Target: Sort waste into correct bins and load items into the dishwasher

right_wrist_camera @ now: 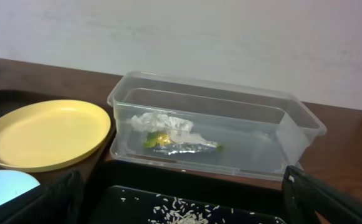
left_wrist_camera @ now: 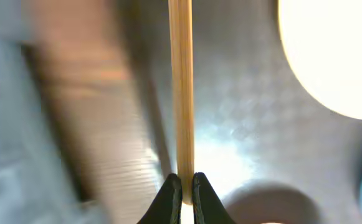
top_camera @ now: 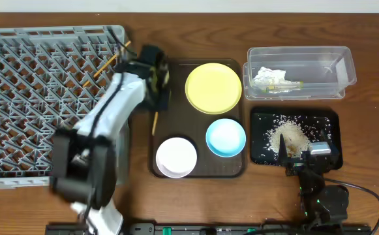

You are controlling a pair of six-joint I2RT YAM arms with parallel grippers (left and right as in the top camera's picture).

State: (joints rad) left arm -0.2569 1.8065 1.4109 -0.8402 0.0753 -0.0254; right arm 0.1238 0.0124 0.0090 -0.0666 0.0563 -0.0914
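My left gripper [left_wrist_camera: 182, 188] is shut on a thin wooden chopstick [left_wrist_camera: 182, 93], held above the left edge of the dark brown tray [top_camera: 199, 171]; overhead, the chopstick [top_camera: 154, 124] sticks out below the gripper [top_camera: 158, 99]. Another chopstick [top_camera: 108, 62] lies in the grey dish rack [top_camera: 32, 98]. On the brown tray sit a yellow plate [top_camera: 213, 88], a light blue bowl [top_camera: 226, 137] and a white bowl [top_camera: 176, 156]. My right gripper [top_camera: 303, 150] hangs open over the near edge of the black tray [top_camera: 261, 124], which holds rice scraps [top_camera: 292, 136].
The clear tub [top_camera: 336, 68] at the back right holds a white tissue [right_wrist_camera: 162, 122] and the green-and-orange wrapper [right_wrist_camera: 181, 144]. The rack fills the table's left side, and my left arm reaches across its right edge. Cables lie at the front right.
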